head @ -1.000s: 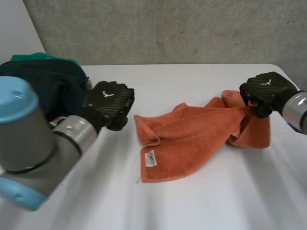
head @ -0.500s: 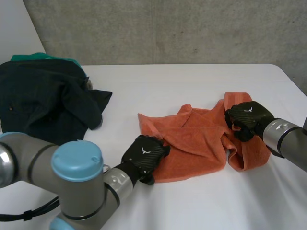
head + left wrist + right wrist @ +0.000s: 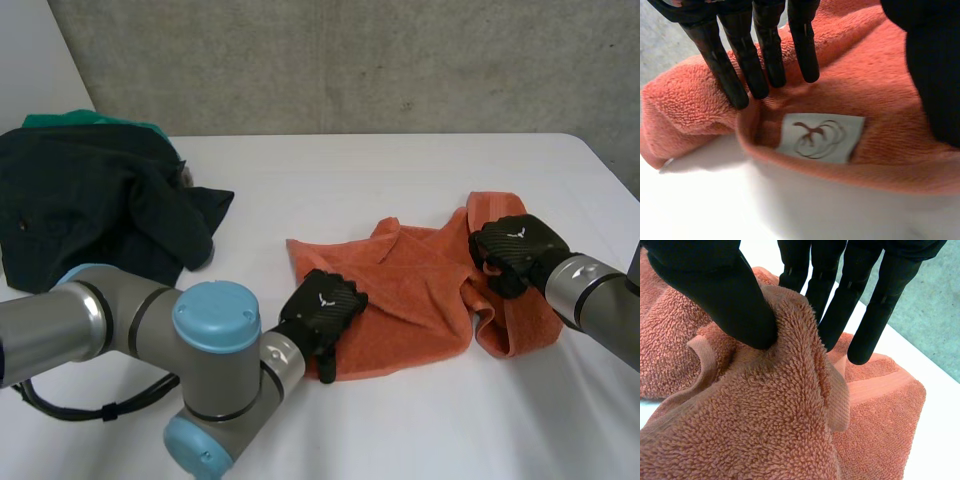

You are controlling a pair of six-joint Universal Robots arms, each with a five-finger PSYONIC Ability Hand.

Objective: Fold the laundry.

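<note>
- The white counter (image 3: pixel 400 170) spreads across the head view, up to a grey wall behind it.
- A dark garment (image 3: pixel 90 210) lies heaped at the counter's far left, on top of a green cloth (image 3: pixel 70 121) that peeks out behind it.
- The orange towel (image 3: pixel 420 290) lies rumpled right of the middle of the counter, well apart from the heap. Part of it is doubled over on the right side.
- The 2 arms come in from the near edge: the left arm (image 3: pixel 130 340) bends low over the counter, and the right arm (image 3: pixel 600 300) reaches in from the right.
- The left robot hand (image 3: pixel 322 308) sits on the towel's near left corner. It is released: its straight fingers (image 3: pixel 765 55) rest their tips on a raised fold, with the thumb (image 3: pixel 935 75) apart on the other side of the hem.
- The right robot hand (image 3: pixel 515 248) is at the towel's right part, grasping a ridge of terry pinched between thumb (image 3: pixel 725 295) and fingers (image 3: pixel 840 295).
- A white label (image 3: pixel 817 137) with a looped mark is sewn just inside the hem, under the left robot hand.
</note>
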